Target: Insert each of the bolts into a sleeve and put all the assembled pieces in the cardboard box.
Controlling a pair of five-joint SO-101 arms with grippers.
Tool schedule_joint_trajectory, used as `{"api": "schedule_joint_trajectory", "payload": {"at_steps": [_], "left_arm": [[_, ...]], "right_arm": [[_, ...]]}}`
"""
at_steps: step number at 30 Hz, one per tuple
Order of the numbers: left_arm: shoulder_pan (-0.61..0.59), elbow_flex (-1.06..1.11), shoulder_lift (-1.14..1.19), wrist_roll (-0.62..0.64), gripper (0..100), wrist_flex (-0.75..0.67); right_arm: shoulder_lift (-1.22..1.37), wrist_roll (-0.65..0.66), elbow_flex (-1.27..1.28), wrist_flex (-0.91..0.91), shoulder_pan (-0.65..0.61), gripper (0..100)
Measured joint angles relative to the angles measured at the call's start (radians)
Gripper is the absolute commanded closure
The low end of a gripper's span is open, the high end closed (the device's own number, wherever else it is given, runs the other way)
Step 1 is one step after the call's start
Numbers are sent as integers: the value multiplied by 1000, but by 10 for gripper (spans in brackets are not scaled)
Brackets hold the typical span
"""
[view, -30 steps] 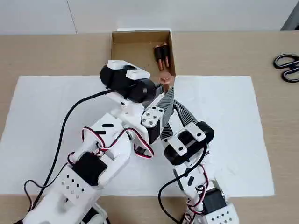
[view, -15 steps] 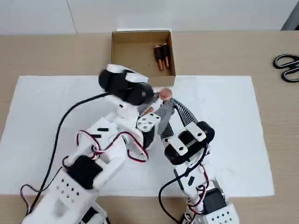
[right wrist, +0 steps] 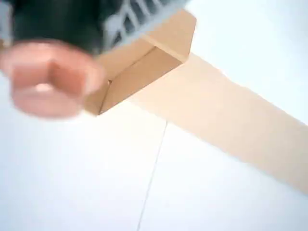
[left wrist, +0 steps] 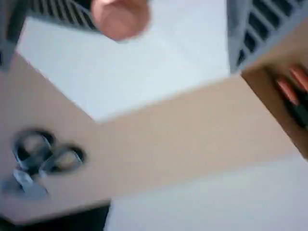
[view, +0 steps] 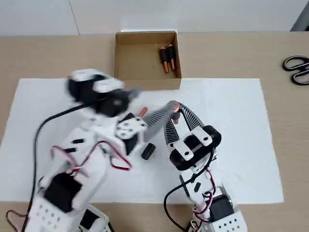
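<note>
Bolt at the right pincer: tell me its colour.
Copper-pink; the bolt shows best in the right wrist view.

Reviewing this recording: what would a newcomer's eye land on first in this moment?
First, the copper bolt pinched in the right gripper, held over the white sheet a little short of the cardboard box. Next, a black sleeve lying loose on the sheet between the two arms. Last, the two copper-and-black pieces resting against the box's right wall.
</note>
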Motion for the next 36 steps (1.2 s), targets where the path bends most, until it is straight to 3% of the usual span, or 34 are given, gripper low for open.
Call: {"api": "schedule_joint_trajectory", "payload": {"at_steps": [6, 16, 25, 36], "left_arm": [[-101, 100, -232, -3, 997, 20], [-146, 405, -640, -6, 994, 20], [-149, 454, -671, -6, 994, 21], [-288, 496, -671, -6, 994, 21]], "right_arm": [[0, 0, 0, 0, 3, 994], [0, 0, -8, 0, 209, 995], [103, 20, -213, 189, 238, 995], [698, 20, -629, 199, 239, 995]]}}
